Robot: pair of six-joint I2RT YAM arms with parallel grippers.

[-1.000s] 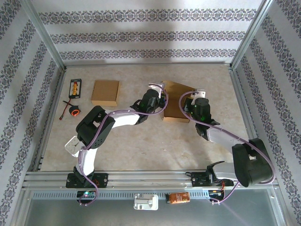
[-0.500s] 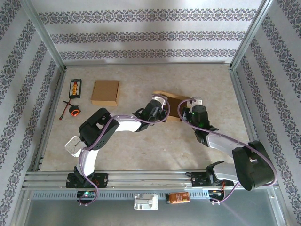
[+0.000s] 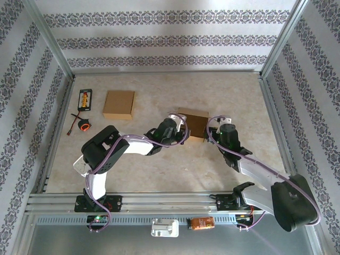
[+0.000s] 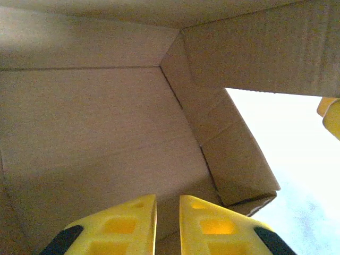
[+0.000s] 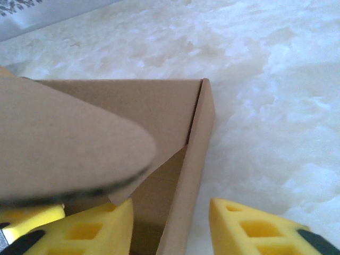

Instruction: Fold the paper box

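My left jaws, narrowly apart with nothing between them, sit inside the paper box [image 3: 194, 125]. The box lies mid-table [image 3: 159, 170], between my arms. My right jaws stand apart, straddling the box's right wall.

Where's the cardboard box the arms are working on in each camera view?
Top external: cardboard box mid-picture.
Left wrist: upper left and centre, seen from inside.
Right wrist: left and centre, one corner edge facing the camera.
Shared landmark: pale marbled tabletop beside it, in the top and right wrist views.
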